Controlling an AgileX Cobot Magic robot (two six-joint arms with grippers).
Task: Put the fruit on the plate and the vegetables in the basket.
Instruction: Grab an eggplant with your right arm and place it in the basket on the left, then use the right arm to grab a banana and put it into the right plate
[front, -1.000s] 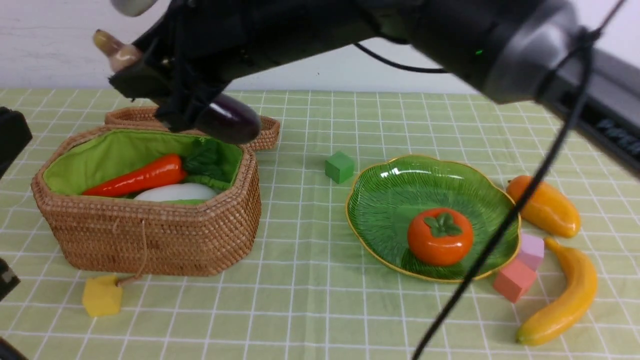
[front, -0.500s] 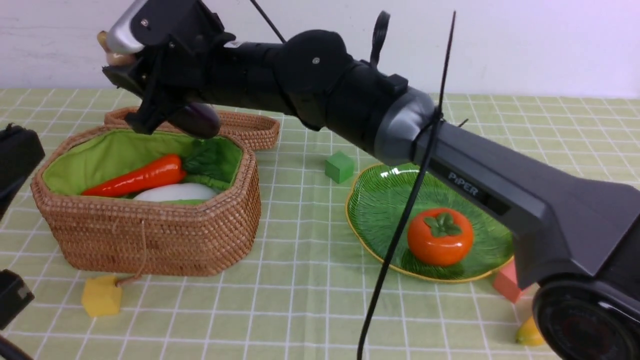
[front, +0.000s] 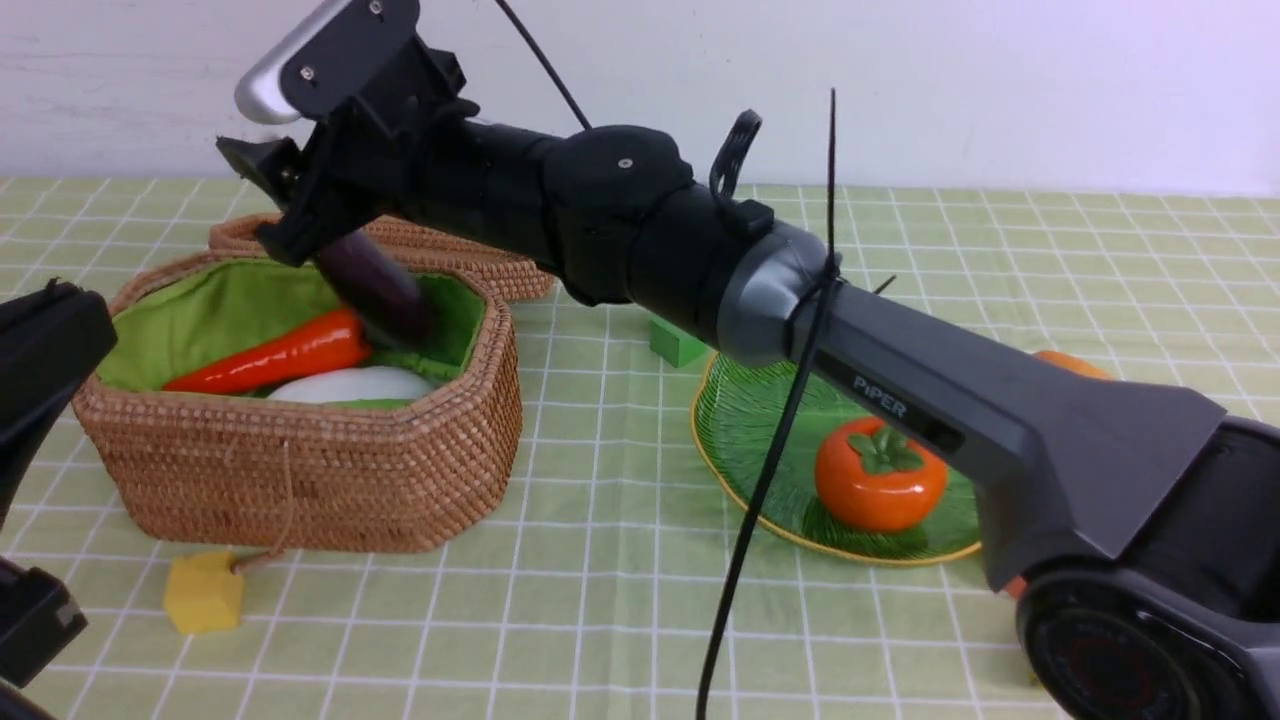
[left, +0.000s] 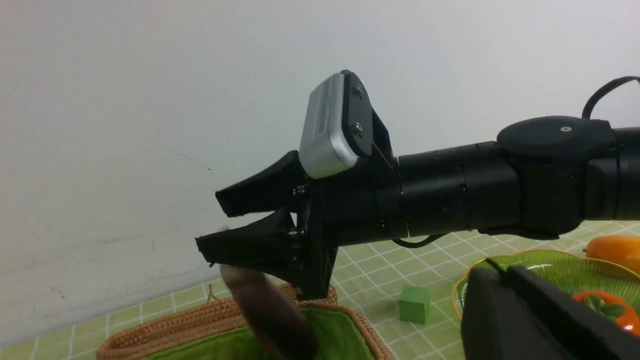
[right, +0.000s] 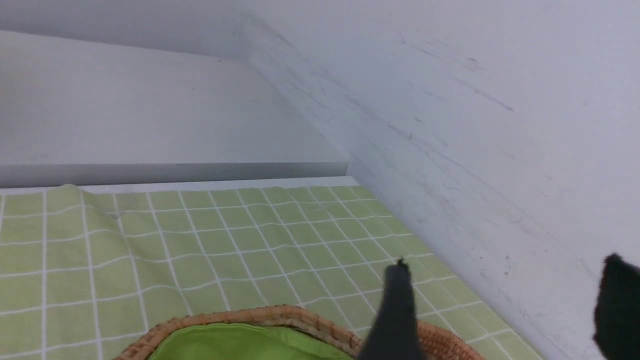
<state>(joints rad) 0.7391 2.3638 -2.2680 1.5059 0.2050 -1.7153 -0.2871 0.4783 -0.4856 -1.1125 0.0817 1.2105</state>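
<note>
My right gripper (front: 262, 195) hangs open above the back of the wicker basket (front: 300, 470); in the right wrist view its fingers (right: 395, 310) stand wide apart with nothing between them. The purple eggplant (front: 375, 290) is free below it, tilted and blurred, dropping into the basket onto the leaves. A red pepper (front: 270, 355) and a white radish (front: 350, 385) lie inside. The persimmon (front: 880, 472) sits on the green plate (front: 740, 440), and the mango (left: 615, 250) lies beyond it. My left gripper (left: 500, 272) is shut and empty, at the left of the basket.
The right arm stretches across the table above the plate and hides what lies right of it. A green cube (left: 415, 304) sits between basket and plate. A yellow cube (front: 203, 592) lies in front of the basket. The basket's lid (front: 500, 270) lies behind it.
The right gripper has opened and let go of the eggplant, which has dropped from the jaws toward the basket's inside. The left gripper has stayed shut.
</note>
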